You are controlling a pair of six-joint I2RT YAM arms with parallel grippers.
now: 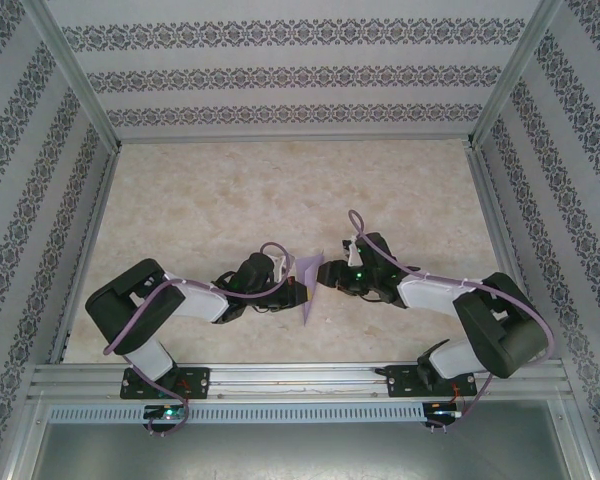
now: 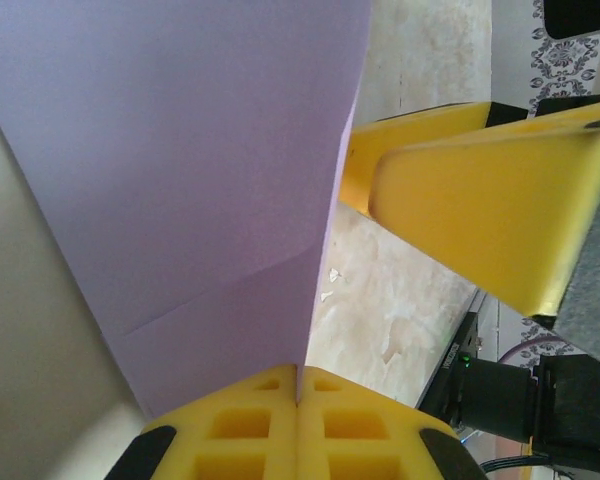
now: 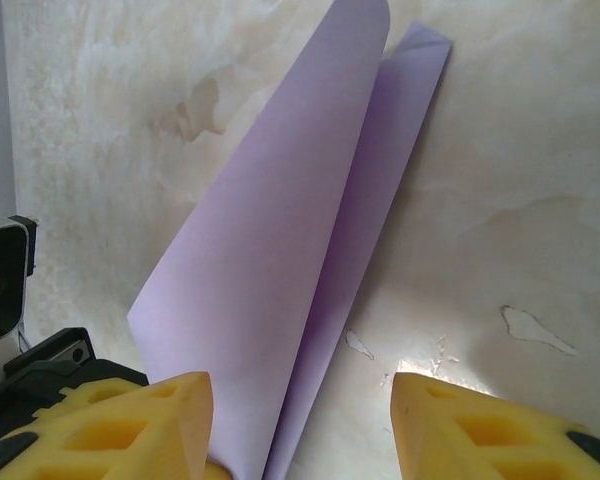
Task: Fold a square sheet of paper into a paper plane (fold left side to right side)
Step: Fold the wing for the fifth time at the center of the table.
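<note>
The lavender sheet of paper [image 1: 309, 283] is folded into a narrow pointed shape and stands on edge above the middle of the table, between the two grippers. My left gripper [image 2: 300, 385] is shut on the paper's lower edge; the sheet [image 2: 180, 170] rises from its yellow fingers. In the top view the left gripper [image 1: 298, 291] reaches in from the left. My right gripper [image 3: 300, 392] is open, its yellow fingers on either side of the folded paper [image 3: 280, 250], the left finger close against it. From the top view the right gripper [image 1: 328, 275] comes from the right.
The beige marbled table [image 1: 280, 200] is boxed in by patterned walls and aluminium rails [image 1: 300, 380] along the near edge. Small white scuffs [image 3: 530, 328] mark the surface by the paper. The right gripper's yellow fingers [image 2: 480, 210] hang close beside the sheet.
</note>
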